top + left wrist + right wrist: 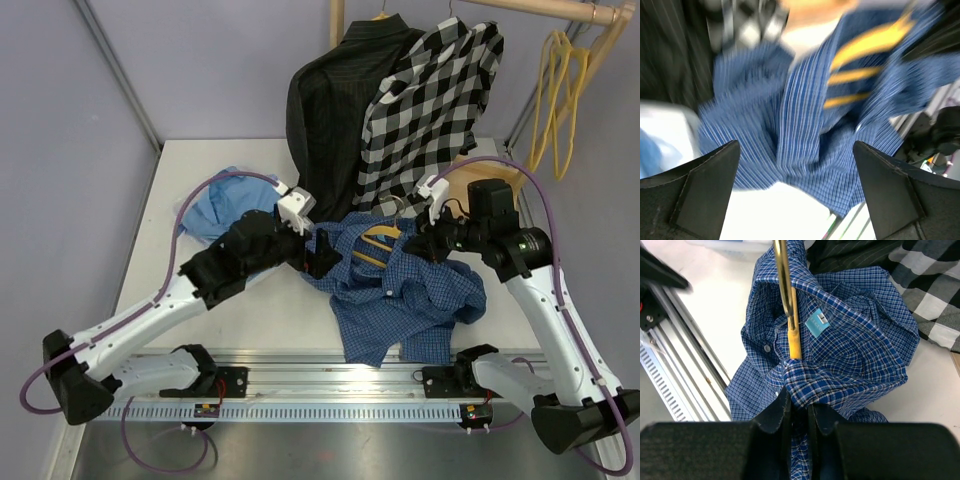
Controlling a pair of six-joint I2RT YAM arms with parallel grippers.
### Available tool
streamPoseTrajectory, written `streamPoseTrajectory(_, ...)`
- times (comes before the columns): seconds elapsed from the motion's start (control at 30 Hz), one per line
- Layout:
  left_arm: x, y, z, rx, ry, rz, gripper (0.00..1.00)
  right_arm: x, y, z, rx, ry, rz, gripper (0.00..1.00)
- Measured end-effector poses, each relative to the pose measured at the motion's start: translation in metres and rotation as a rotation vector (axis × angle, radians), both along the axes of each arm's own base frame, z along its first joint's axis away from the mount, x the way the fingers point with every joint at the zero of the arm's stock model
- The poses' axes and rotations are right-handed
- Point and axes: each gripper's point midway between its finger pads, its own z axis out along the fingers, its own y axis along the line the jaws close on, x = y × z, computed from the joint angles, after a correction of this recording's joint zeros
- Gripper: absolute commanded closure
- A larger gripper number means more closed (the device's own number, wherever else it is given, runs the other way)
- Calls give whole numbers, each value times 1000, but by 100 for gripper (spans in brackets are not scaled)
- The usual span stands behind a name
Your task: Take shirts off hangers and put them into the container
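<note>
A dark blue checked shirt (410,290) is held up, crumpled, above the table's near middle, with a yellow hanger (375,245) still inside its collar. My right gripper (799,400) is shut on a bunch of this shirt (850,355), right where the hanger's yellow bar (794,340) runs into the cloth. My left gripper (325,255) stands wide open just left of the shirt, nothing between its fingers; its blurred wrist view shows the shirt (805,125) and hanger (865,50) ahead. A black pinstriped shirt (330,110) and a black-and-white checked shirt (430,110) hang behind. I cannot make out the container.
A light blue shirt (215,208) lies heaped at the table's left, behind my left arm. Several bare yellow hangers (555,100) dangle from the wooden rail (540,8) at the back right. The metal base rail (330,385) runs along the near edge.
</note>
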Motion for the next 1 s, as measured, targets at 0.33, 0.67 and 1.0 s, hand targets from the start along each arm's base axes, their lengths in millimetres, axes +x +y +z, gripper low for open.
streamPoseTrajectory(0.33, 5, -30, -98, 135, 211, 188, 1, 2, -6, 4, 57, 9, -74, 100)
streamPoseTrajectory(0.67, 19, -38, -103, 59, 199, 368, 47, -2, -8, 4, 82, 11, -87, 100)
streamPoseTrajectory(1.0, 26, -45, -107, 59, 174, 365, 100, -3, -10, 6, 78, -6, -89, 100)
